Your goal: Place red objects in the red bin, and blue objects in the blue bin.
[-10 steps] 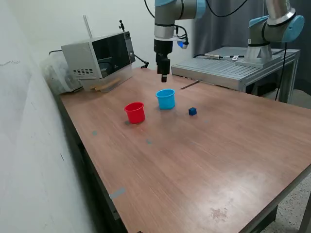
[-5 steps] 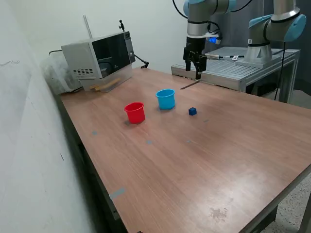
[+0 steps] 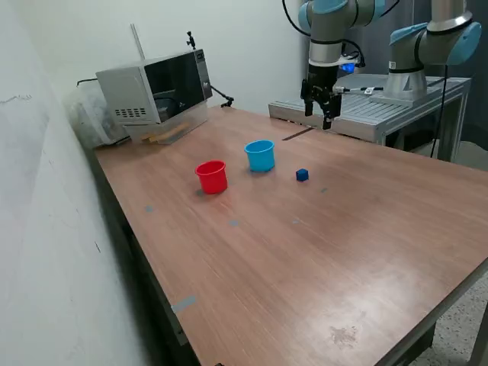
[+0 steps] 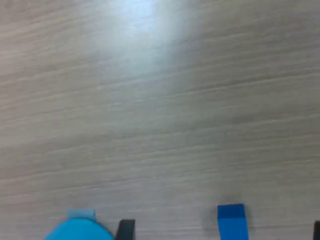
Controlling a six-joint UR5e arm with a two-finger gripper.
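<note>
Below and well apart from the raised gripper (image 3: 318, 114), whose jaws stand apart and empty, one small dark blue cube (image 3: 302, 174) sits on the table (image 3: 320, 252). Farther from the gripper stand one light blue cup (image 3: 260, 155) and one red cup (image 3: 212, 177).

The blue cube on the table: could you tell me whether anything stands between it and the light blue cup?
Nothing visible does. The blue cube sits apart from the light blue cup, with only bare table between them.
</note>
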